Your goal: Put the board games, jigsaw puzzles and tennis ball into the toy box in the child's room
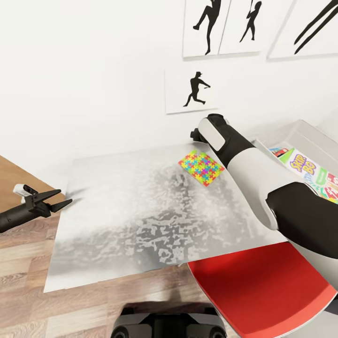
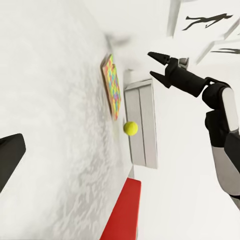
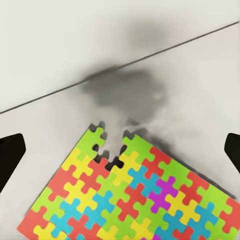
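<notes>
One jigsaw puzzle [image 1: 202, 166], a thin mosaic square, lies flat on the table [image 1: 131, 211] near its far edge. My right gripper [image 2: 150, 64] hovers open just above it; the right wrist view looks straight down on the puzzle [image 3: 135, 195] with a dark fingertip at each side and nothing between them. The tennis ball [image 2: 130, 128] rests on the table just past the puzzle [image 2: 112, 85], beside the toy box [image 2: 142, 125]. The toy box [image 1: 305, 134] stands at the right with the Skip-Bo board game [image 1: 307, 171] inside. My left gripper [image 1: 65, 196] is open off the table's left edge.
A red chair seat [image 1: 263, 291] sits under the table's near right corner, below my right arm. Black silhouette pictures [image 1: 195, 89] hang on the white wall behind the table. Wood-plank floor [image 1: 23, 263] lies to the left and in front.
</notes>
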### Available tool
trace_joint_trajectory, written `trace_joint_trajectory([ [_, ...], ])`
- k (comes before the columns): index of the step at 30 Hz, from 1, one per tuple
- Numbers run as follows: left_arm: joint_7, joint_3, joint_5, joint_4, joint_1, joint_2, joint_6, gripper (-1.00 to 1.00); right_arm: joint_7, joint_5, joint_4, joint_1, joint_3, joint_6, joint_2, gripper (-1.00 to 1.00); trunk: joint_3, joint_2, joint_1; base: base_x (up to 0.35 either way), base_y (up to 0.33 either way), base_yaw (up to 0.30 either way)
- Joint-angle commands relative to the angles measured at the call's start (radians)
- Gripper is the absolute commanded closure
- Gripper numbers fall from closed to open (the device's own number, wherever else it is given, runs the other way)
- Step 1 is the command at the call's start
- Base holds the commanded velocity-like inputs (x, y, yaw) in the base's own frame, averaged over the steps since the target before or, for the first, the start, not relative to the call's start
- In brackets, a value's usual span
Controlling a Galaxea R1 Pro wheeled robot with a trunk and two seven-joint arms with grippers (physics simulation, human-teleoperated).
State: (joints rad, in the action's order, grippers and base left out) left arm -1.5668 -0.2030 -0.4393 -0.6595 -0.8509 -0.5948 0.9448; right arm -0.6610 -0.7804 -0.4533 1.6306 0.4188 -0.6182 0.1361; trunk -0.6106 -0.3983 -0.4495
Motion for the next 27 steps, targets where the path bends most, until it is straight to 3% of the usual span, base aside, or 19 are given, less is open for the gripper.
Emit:
trace_joint_trajectory([
  [1,-0.004,0.001,0.0,0.0,0.0,0.0,0.011,-1.0,-0.008,-0.009,-0.001,0.001,0.008,-0.003,-0.001,-1.0,-0.002,-0.002,-0.001,0.006,0.0,0.0],
  [27,-0.004,0.0,0.001,0.0,0.0,-0.003,0.011,-1.0,-0.008,-0.01,-0.001,0.0,0.009,-0.005,-0.006,-1.0,-0.003,-0.002,-0.001,0.001,0.0,0.0],
])
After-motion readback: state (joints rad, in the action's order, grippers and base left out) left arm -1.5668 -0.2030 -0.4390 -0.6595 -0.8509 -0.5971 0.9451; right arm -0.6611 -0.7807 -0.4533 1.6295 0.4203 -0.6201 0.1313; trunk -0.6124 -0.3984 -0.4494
